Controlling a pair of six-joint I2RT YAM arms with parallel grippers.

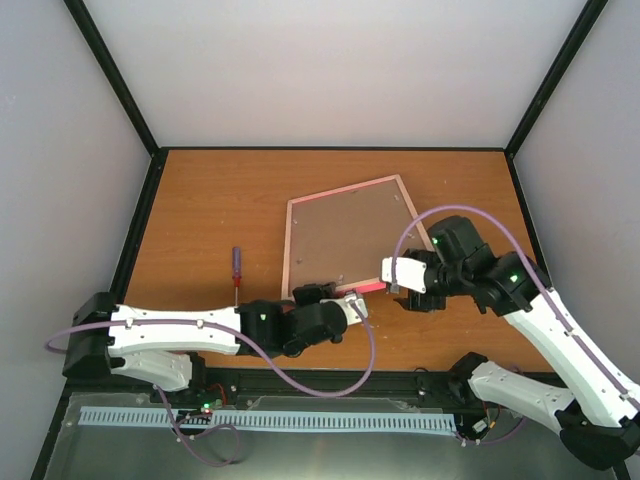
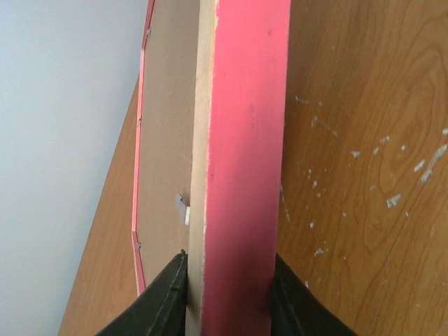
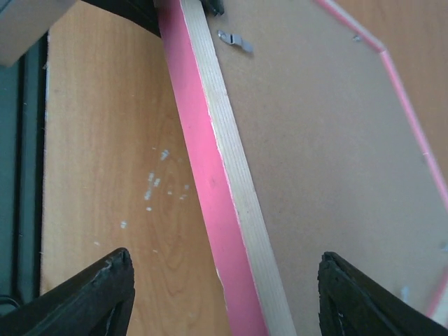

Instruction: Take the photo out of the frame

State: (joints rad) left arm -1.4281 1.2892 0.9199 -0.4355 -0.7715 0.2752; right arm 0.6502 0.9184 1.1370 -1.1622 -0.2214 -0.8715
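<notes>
1. A small red-handled screwdriver (image 1: 236,266) lies on the table (image 1: 200,200) left of the middle, well apart from the near-left corner of the frame (image 1: 348,232).
2. The left gripper (image 1: 352,302) reaches in from the table's near edge. Its two dark fingers (image 2: 159,308) are clamped on the frame's (image 2: 241,154) near edge, one on the brown back board and one on the pink front.
3. The frame lies right of the table's middle, turned a little askew, with the brown board (image 1: 345,238) facing up inside a thin pink border. The gripped edge is raised off the wood.
4. A small metal clip (image 3: 234,40) sits on the board just inside that near edge.
5. The right gripper (image 1: 388,278) hangs at the same near edge, just to the right of the left one. Its fingers (image 3: 91,297) stand wide apart, one over the bare table and one over the board. The pink and pale-wood edge (image 3: 224,196) runs between them, touched by neither.
</notes>
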